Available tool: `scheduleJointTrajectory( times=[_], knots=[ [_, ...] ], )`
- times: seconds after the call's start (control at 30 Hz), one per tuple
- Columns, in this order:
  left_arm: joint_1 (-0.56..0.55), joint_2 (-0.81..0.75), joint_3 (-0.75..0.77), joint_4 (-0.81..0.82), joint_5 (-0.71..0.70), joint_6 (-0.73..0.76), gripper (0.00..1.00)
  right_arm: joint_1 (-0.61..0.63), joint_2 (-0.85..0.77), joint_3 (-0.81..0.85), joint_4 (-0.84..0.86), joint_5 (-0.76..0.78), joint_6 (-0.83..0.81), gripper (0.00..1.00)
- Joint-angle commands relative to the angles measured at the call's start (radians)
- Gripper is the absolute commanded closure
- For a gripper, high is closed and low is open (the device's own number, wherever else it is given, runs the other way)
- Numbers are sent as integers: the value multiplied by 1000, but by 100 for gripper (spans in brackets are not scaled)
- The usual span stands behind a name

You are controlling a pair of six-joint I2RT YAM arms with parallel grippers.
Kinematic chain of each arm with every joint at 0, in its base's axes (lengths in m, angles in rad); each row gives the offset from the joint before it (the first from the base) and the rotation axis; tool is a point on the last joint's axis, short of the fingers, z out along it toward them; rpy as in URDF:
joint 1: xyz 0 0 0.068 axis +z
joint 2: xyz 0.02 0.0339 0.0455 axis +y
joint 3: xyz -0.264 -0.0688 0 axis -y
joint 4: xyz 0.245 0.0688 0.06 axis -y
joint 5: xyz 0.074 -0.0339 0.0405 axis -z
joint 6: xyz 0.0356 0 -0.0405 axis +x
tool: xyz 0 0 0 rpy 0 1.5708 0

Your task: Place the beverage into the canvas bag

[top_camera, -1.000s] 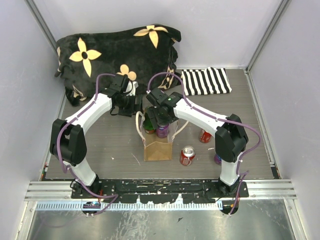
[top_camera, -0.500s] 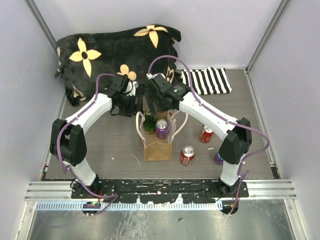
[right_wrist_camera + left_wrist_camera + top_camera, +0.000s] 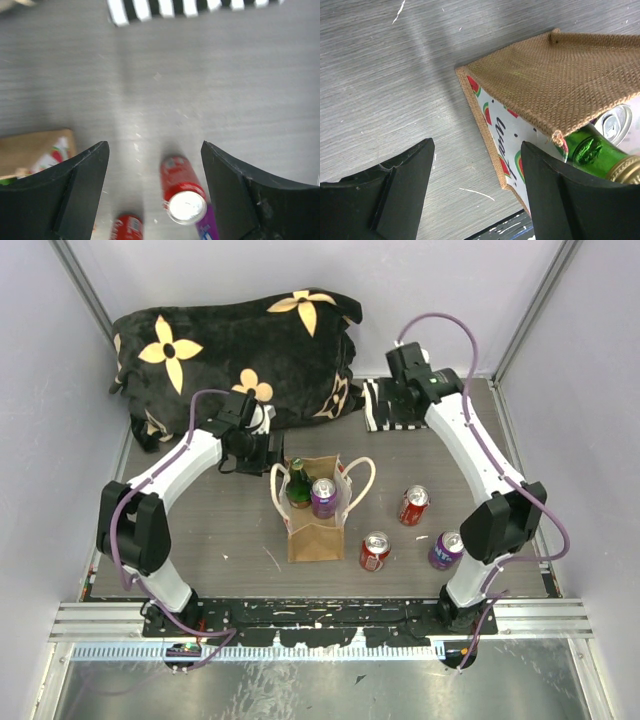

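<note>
Canvas bag: you'll find the canvas bag (image 3: 315,538) standing upright with its mouth open, mid-worktop (image 3: 200,530) between the two arms. A cream handle loops out on each side.
Beverage: the purple can (image 3: 323,497) stands upright inside the bag, just beside a green bottle (image 3: 297,483) in the same space.
Left end effector: your left end effector (image 3: 477,145) hovers just beside the bag's far-left corner, jaws spread wide with nothing between them. Its camera looks down on the burlap wall, the bottle neck and the can's silver top.
Right end effector: your right end effector (image 3: 154,145) sits over the striped cloth (image 3: 190,7) at the far right, well apart from the bag. Its fingers are wide apart and empty.
Loose cans: on the worktop right of the bag stand the far red can (image 3: 413,505), the near red can (image 3: 374,550) and a spare purple can (image 3: 446,550). The spare one is close to your right arm's base.
Cushion: the black flowered cushion (image 3: 240,340) lies along the back wall, behind your left arm.
</note>
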Motion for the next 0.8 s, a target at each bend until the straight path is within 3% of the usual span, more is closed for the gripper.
scheduleJointTrajectory(
  times=[0.0,0.27,0.77],
  knots=[
    [-6,-53,-34,9,22,14,23,-73,-109,-154,-74,-82,-13,20],
    [-6,-60,-52,9,24,15,23,-148,-200,-417,-71,-172,-12,19],
    [-5,-80,-72,0,26,21,23,-157,-212,-604,-27,-223,-13,18]
  ],
)
